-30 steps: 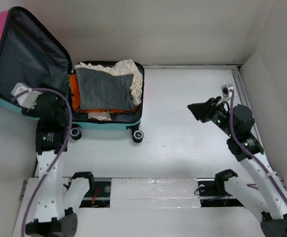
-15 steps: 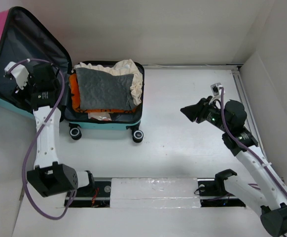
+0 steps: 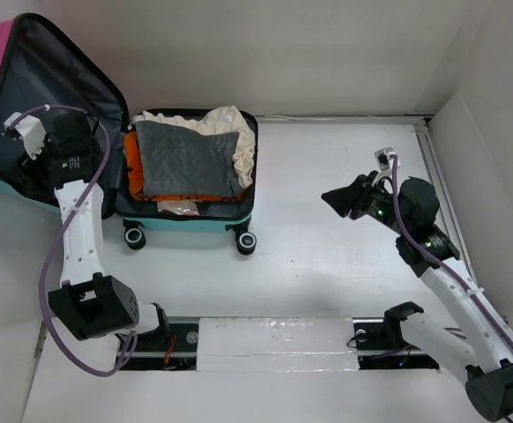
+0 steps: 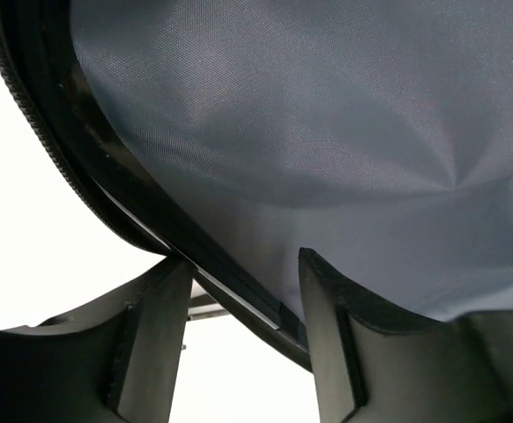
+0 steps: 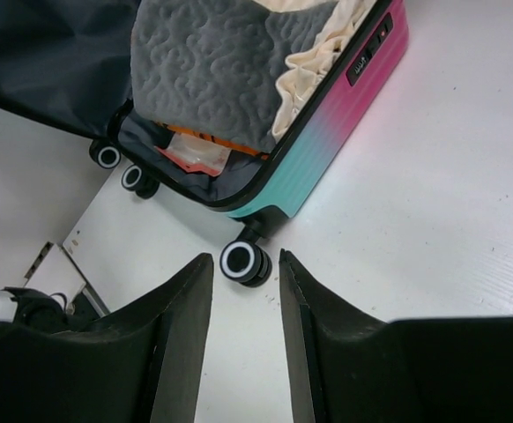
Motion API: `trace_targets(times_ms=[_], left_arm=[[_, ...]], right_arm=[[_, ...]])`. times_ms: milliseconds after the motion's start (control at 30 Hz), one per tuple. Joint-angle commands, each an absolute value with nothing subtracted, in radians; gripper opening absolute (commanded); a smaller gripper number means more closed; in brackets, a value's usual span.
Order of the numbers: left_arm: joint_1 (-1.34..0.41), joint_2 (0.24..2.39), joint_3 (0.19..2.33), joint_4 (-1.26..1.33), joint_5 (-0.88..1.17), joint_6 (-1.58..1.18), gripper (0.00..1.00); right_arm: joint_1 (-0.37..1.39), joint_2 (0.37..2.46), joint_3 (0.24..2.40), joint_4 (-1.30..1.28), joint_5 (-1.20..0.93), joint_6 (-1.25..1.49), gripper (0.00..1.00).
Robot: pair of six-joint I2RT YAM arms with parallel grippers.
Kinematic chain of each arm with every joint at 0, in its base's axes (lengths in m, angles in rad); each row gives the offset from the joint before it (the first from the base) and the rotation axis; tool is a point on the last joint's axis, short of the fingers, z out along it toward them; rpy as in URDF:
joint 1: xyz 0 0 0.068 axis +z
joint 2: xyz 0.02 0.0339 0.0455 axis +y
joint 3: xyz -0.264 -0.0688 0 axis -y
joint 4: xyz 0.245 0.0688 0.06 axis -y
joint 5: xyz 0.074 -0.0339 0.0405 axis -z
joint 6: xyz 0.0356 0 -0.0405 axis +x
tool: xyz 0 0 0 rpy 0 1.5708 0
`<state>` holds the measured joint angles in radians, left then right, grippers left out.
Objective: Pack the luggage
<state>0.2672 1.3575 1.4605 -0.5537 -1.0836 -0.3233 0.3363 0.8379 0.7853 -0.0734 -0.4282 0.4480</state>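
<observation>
**Left arm edging further onto the lid**

Since half a second ago the left arm is nudging leftward, and the left gripper (image 4: 243, 273) is sitting astride the lid's rim (image 4: 151, 211). Whether it is pinching yet I cannot tell. The luggage (image 3: 195, 220) is lying open on the table (image 3: 327, 176) at far left, with a grey cloth (image 3: 186, 159) filling its base, so the rim is probably being taken to swing the lid shut. The right gripper (image 5: 245, 256), fingers apart and empty, is hovering well clear.
</observation>
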Motion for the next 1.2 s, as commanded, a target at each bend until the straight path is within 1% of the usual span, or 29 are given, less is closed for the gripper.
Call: trace_targets(times_ms=[0,67,100,133,167,233,333,400,433,533,600,733,767,800,867,1033,1100,1167], left_arm=[[0.298,1.314,1.525,-0.583,-1.014,-0.399,0.47],[0.259,1.261,1.508,-0.545,-0.964,-0.399,0.50],[0.198,1.229,1.508,-0.534,-0.963,-0.387,0.51],[0.160,1.229,1.525,-0.534,-0.991,-0.387,0.51],[0.125,1.220,1.541,-0.543,-1.008,-0.368,0.54],[0.065,1.220,1.618,-0.571,-1.020,-0.382,0.54],[0.064,1.229,1.672,-0.607,-1.011,-0.419,0.54],[0.064,1.229,1.642,-0.607,-1.069,-0.408,0.54],[0.064,1.229,1.599,-0.607,-1.138,-0.408,0.54],[0.142,1.229,1.504,-0.598,-1.212,-0.411,0.54],[0.190,1.220,1.476,-0.612,-1.212,-0.446,0.55],[0.296,1.209,1.421,-0.621,-1.123,-0.466,0.57],[0.328,1.209,1.389,-0.621,-1.064,-0.466,0.60],[0.383,1.218,1.378,-0.621,-1.045,-0.466,0.60],[0.394,1.218,1.355,-0.569,-1.036,-0.427,0.60],[0.394,1.293,1.476,-0.589,-1.026,-0.416,0.60],[0.394,1.313,1.506,-0.589,-1.015,-0.416,0.58],[0.394,1.325,1.526,-0.589,-0.990,-0.416,0.55]], right_arm=[[0.357,0.824,0.808,-0.009,-0.448,0.433,0.42],[0.357,0.824,0.808,-0.009,-0.448,0.433,0.42],[0.368,0.834,0.818,-0.009,-0.448,0.433,0.42],[0.368,0.834,0.818,-0.009,-0.459,0.433,0.42],[0.377,0.834,0.818,-0.009,-0.459,0.433,0.42],[0.390,0.834,0.818,-0.009,-0.440,0.433,0.42],[0.414,0.834,0.818,-0.009,-0.413,0.433,0.42],[0.423,0.834,0.827,-0.029,-0.413,0.422,0.42],[0.423,0.834,0.827,-0.029,-0.402,0.422,0.42],[0.423,0.816,0.827,-0.029,-0.393,0.422,0.42],[0.423,0.816,0.827,-0.029,-0.393,0.422,0.42],[0.423,0.816,0.827,-0.038,-0.393,0.413,0.42],[0.423,0.816,0.827,-0.038,-0.384,0.413,0.42],[0.423,0.807,0.827,-0.049,-0.383,0.413,0.42],[0.423,0.807,0.827,-0.049,-0.374,0.413,0.42],[0.443,0.816,0.836,-0.049,-0.383,0.403,0.42],[0.456,0.825,0.836,-0.049,-0.383,0.403,0.42],[0.474,0.825,0.836,-0.049,-0.383,0.403,0.42]])
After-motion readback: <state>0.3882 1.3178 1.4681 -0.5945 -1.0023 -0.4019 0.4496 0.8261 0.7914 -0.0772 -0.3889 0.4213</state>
